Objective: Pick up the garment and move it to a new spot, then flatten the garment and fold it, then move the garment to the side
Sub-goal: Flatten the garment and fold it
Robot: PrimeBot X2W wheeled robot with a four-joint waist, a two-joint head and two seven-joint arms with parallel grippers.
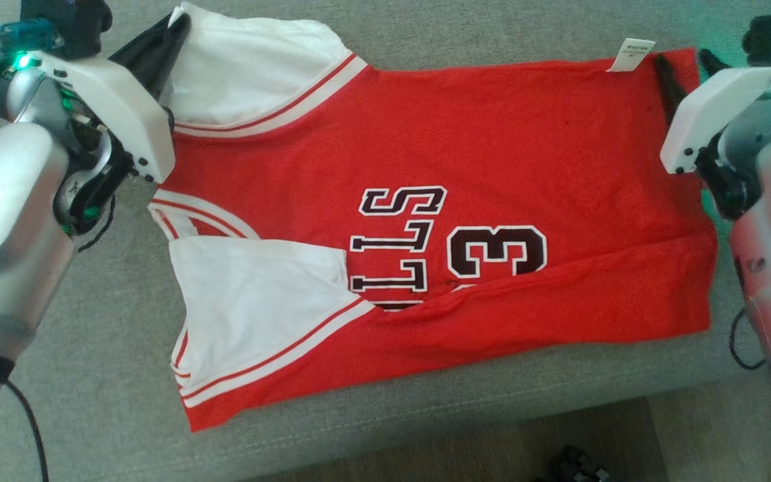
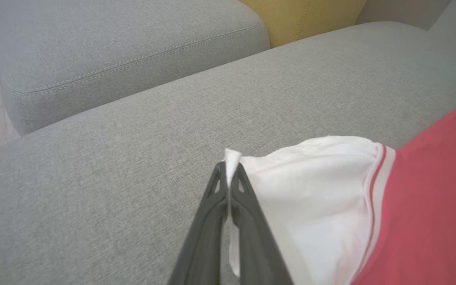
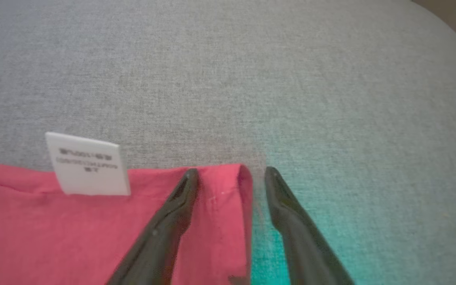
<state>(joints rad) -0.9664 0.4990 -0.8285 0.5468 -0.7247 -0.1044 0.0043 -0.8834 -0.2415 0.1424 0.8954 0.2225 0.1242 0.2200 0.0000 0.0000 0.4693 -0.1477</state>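
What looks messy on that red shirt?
The red basketball jersey isn't flat: its near edge is folded over, hiding part of the white-edged black lettering. A white label also sticks out past the far edge.

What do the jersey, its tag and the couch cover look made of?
The jersey looks like thin matte knit, probably synthetic: fine mesh grain, soft creases. Its tag is white, stiffish and printed: woven or paper, can't tell. The couch cover is grey heathered woven upholstery, matte, with a stitched seam.
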